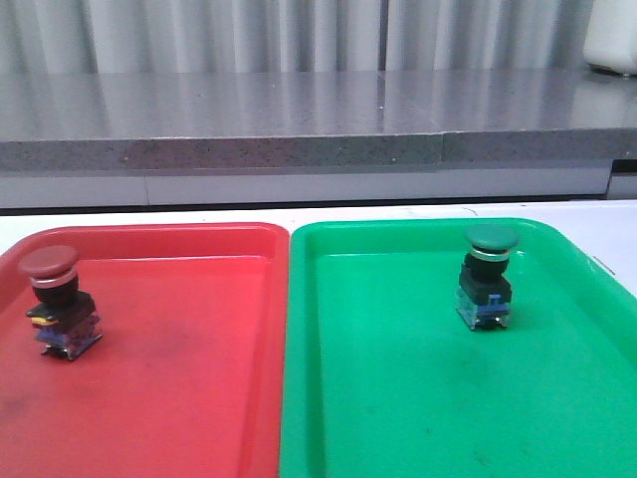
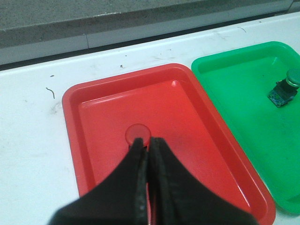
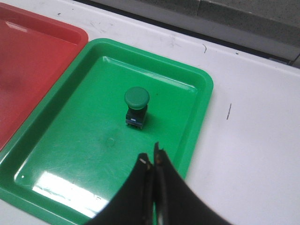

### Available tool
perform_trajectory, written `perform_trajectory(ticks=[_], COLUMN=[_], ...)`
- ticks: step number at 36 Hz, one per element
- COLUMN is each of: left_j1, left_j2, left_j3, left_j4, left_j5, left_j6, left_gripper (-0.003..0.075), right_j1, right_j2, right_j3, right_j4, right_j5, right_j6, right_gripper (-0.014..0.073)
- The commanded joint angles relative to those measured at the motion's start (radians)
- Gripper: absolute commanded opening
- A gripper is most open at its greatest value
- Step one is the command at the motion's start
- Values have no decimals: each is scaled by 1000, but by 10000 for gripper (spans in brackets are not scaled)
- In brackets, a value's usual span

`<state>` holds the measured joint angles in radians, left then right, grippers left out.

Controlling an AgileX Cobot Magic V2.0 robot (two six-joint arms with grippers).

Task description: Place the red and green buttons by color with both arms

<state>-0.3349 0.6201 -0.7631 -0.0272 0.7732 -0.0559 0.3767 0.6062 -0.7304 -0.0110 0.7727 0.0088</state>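
Observation:
The red button [image 1: 55, 297] stands upright in the red tray [image 1: 179, 329], near its left side. The green button [image 1: 487, 282] stands upright in the green tray [image 1: 398, 378], toward the back right. Neither gripper shows in the front view. In the left wrist view my left gripper [image 2: 147, 140] is shut and empty, above the red tray [image 2: 187, 117]. The red button's cap [image 2: 136, 132] shows just beyond its tips. In the right wrist view my right gripper [image 3: 152, 157] is shut and empty above the green tray [image 3: 70, 140]. It is apart from the green button [image 3: 136, 105].
The two trays lie side by side on a white table [image 2: 33, 140], their rims touching at the middle. A grey stone ledge [image 1: 299, 119] runs along the back. A white object [image 1: 612, 40] stands at the far right on it.

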Motion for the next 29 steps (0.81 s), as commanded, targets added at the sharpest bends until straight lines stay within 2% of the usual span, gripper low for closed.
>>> perform_trajectory(ticks=[1, 10, 16, 19, 24, 29], left_j1=[-5, -7, 114, 179, 269, 325], left_j2=[-1, -19, -118, -192, -327, -443], left_j3=[-23, -23, -21, 24, 194, 381], left_j4=[-2, -2, -2, 6, 49, 52], left_j5=[-71, -71, -83, -166, -394, -506], left_j6=[-12, -12, -10, -6, -6, -6], left_gripper=[-20, -20, -20, -20, -20, -20], right_j1=[-2, -2, -2, -2, -2, -2], right_j2=[0, 0, 0, 0, 0, 0], right_j3=[-25, -25, -25, -25, -25, -25], right_j4=[-11, -11, -11, -11, -11, -11], right_j5=[-63, -63, -63, -63, -63, -63], right_j6=[-9, -9, -9, -9, -9, -9], right_gripper=[-69, -69, -69, -69, -69, -69])
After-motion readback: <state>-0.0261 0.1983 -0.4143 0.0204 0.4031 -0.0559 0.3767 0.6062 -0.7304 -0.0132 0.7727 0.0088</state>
